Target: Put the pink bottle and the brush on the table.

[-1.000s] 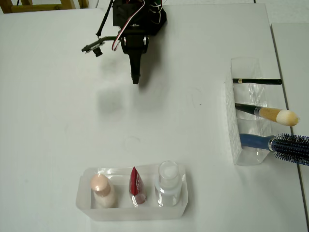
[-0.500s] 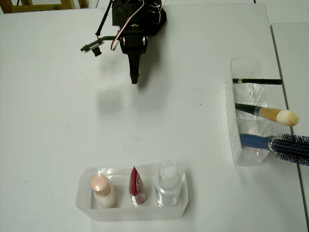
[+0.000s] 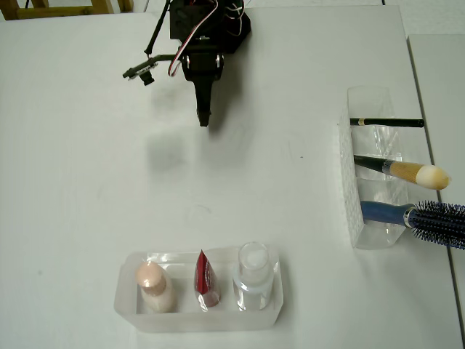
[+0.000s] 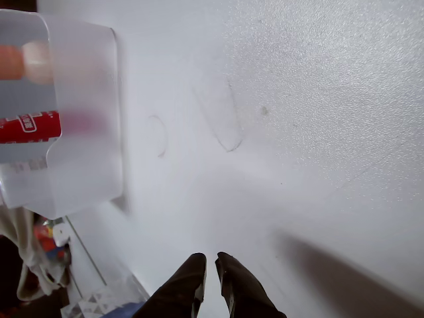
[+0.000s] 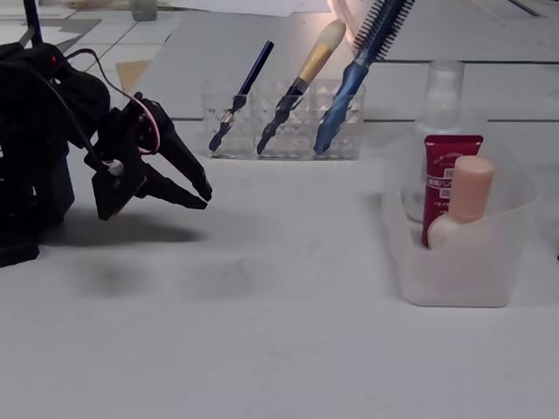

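The pink bottle (image 3: pixel 155 286) stands in the frosted tray (image 3: pixel 128 309), the brush (image 3: pixel 407 171) in the clear holder (image 3: pixel 351 211) — both look light and slippery, so pinch bottle's cap and brush's handle — the gripper (image 5: pixel 203 192), fingers nearly together, holds nothing.

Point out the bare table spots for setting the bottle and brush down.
The widest bare stretch of table lies between the gripper, the frosted tray and the clear holder. The left side is bare too. Crowded: inside both containers.
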Motion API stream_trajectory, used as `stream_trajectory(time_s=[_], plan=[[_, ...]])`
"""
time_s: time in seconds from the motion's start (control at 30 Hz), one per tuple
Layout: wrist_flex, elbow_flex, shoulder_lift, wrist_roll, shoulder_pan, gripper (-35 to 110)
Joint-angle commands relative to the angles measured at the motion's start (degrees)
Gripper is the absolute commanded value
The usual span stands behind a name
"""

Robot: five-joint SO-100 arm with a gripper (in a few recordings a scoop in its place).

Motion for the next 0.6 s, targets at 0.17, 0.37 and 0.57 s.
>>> stream_trajectory(time_s=[0.17, 0.37, 0.57], plan=[[1.41, -1.76, 1.32, -1.85, 0.79, 0], [5.27, -6.06, 1.32, -3.69, 0.79, 0], [6.77, -10.20, 1.32, -7.56, 1.05, 0]])
